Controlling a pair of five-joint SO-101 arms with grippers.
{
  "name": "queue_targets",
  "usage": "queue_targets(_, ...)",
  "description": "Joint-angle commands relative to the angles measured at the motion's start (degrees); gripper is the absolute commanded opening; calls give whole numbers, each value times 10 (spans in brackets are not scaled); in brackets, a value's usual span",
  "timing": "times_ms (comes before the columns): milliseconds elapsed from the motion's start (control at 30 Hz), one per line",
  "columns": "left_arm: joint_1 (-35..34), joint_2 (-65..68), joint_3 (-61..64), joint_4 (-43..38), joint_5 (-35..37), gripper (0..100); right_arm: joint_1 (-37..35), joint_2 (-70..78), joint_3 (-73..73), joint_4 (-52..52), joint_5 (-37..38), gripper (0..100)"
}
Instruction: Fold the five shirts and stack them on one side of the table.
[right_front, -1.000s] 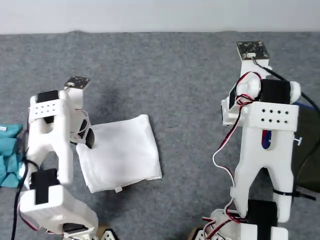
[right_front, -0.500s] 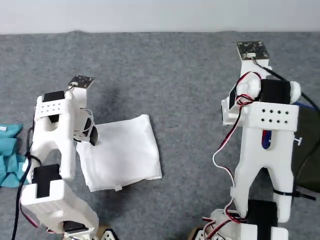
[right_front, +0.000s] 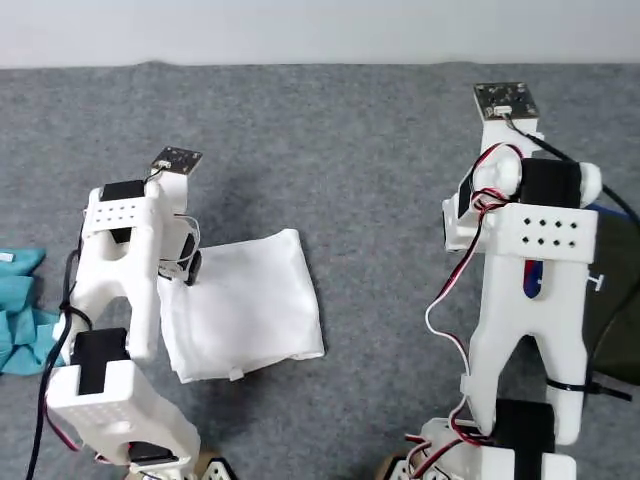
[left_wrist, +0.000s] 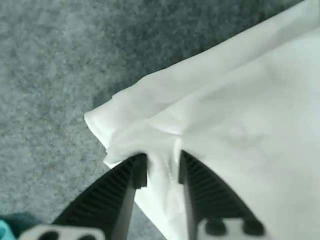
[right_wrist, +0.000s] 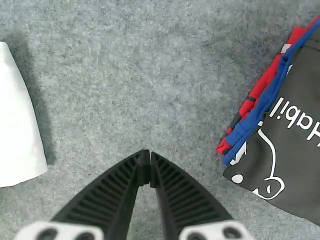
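White folded shirt (right_front: 245, 305): left gripper (left_wrist: 160, 165), now nearer in, is closing around its corner, likely for stacking; right gripper (right_wrist: 150, 167) clenched empty.

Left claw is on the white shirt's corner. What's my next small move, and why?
Probably close the left claw on the folded white cloth shirt's corner: its fingers are around the corner but still apart.
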Motion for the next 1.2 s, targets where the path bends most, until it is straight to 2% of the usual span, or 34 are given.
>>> queue_targets(0, 0, -6, -13, 19, 18, 184, 4, -29, -4, 22, 22, 9)
queue_targets(267, -1, -2, -3, 6, 20, 198, 7, -29, -4, 22, 35, 9)
queue_targets(500, 0, -2, 40, -57, 46, 122, 7, -29, -4, 22, 35, 9)
queue_targets(700, 2, -7, 36, -57, 46, 5, 7, -29, -4, 22, 35, 9)
queue_targets(900, 0, -8, -3, -48, 76, 6, 7, -29, -4, 22, 35, 9)
queue_targets(1167, 2, -8, -82, -9, 79, 6, 7, -29, -4, 22, 35, 9)
